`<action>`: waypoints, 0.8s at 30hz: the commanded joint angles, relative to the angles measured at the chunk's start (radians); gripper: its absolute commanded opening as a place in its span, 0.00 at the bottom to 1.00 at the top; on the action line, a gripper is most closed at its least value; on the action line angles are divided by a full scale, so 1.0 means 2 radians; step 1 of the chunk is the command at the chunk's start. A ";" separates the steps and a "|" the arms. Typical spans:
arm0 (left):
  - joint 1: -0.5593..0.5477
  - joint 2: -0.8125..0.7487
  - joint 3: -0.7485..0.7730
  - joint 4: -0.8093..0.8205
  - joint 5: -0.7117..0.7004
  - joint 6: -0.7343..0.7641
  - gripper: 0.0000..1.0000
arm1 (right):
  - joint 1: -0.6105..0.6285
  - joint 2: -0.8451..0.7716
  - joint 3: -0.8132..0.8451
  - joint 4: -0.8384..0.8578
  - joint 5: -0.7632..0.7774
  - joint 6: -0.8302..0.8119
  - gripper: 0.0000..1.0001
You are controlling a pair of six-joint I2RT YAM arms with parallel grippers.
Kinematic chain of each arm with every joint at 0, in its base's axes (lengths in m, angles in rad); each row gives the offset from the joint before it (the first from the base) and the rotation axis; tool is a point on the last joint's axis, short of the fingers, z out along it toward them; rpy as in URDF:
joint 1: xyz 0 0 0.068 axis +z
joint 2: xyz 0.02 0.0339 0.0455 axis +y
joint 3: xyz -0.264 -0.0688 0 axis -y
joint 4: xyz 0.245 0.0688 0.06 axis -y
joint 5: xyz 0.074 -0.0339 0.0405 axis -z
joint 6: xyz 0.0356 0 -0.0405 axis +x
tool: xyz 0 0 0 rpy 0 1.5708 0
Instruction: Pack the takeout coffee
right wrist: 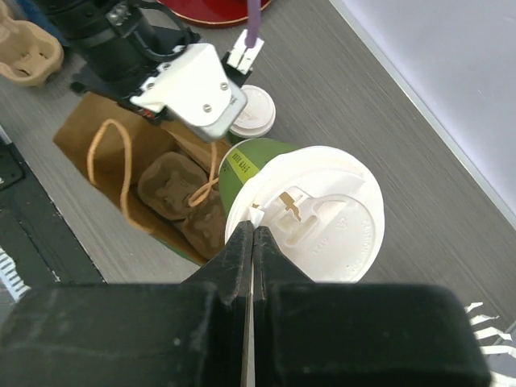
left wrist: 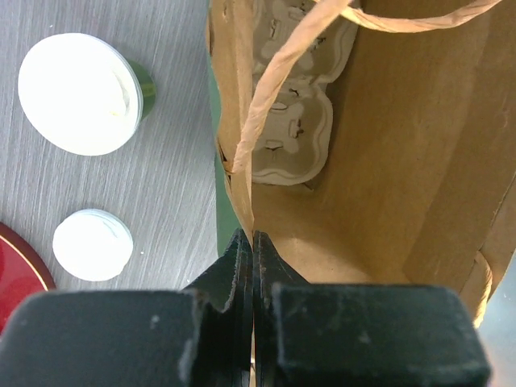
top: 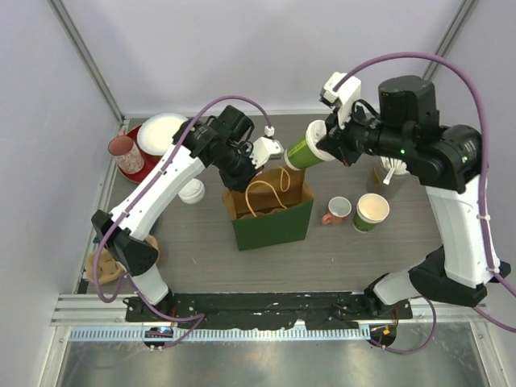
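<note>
My right gripper [top: 326,149] [right wrist: 252,230] is shut on the lid rim of a green paper cup with a white lid [top: 302,153] [right wrist: 322,210]. It holds the cup tilted in the air over the back right of the open green paper bag [top: 274,226] [right wrist: 81,133]. My left gripper [top: 260,161] [left wrist: 252,238] is shut on the bag's back rim [left wrist: 234,161]. A pulp cup carrier [left wrist: 294,121] [right wrist: 169,185] lies inside the bag. A second lidded green cup [left wrist: 81,93] stands on the table outside the bag. I cannot make it out in the top view.
A lidless green cup [top: 372,211] and a small pink-handled mug [top: 338,210] stand right of the bag. A small white round lid-like thing [top: 192,191] [left wrist: 93,244] sits left of it. A red plate [top: 139,165] with a white plate and a pink glass [top: 125,153] is back left. A spare carrier [top: 105,266] lies front left.
</note>
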 commanded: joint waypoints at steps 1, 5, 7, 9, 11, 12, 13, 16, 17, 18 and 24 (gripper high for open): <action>0.001 0.015 0.033 -0.155 -0.005 -0.017 0.00 | 0.001 -0.026 0.011 -0.015 -0.029 0.023 0.01; 0.002 0.021 0.044 -0.155 -0.003 -0.021 0.00 | 0.006 -0.051 -0.040 0.014 -0.063 0.031 0.01; 0.002 0.020 0.048 -0.155 -0.001 -0.022 0.00 | 0.013 -0.044 -0.047 0.018 -0.070 0.022 0.01; 0.004 0.018 0.046 -0.155 0.002 -0.022 0.00 | 0.022 -0.030 -0.042 0.015 -0.072 0.013 0.01; 0.010 0.018 0.046 -0.155 0.006 -0.019 0.00 | 0.029 -0.025 -0.042 0.011 -0.072 0.003 0.01; 0.012 0.018 0.044 -0.155 0.007 -0.019 0.00 | 0.035 -0.024 -0.047 0.005 -0.072 -0.001 0.01; 0.014 0.018 0.044 -0.155 0.008 -0.018 0.00 | 0.045 -0.025 -0.050 0.004 -0.068 -0.006 0.01; 0.019 0.017 0.047 -0.155 0.012 -0.010 0.00 | 0.072 -0.026 -0.081 -0.001 -0.042 -0.020 0.01; 0.019 0.017 0.047 -0.155 0.013 -0.006 0.00 | 0.077 -0.023 -0.086 -0.004 -0.036 -0.026 0.01; 0.019 0.017 0.049 -0.155 0.017 -0.005 0.00 | 0.083 -0.019 -0.093 -0.005 -0.028 -0.030 0.01; 0.019 0.018 0.053 -0.155 0.034 0.000 0.00 | 0.123 0.018 -0.087 -0.010 0.020 -0.058 0.01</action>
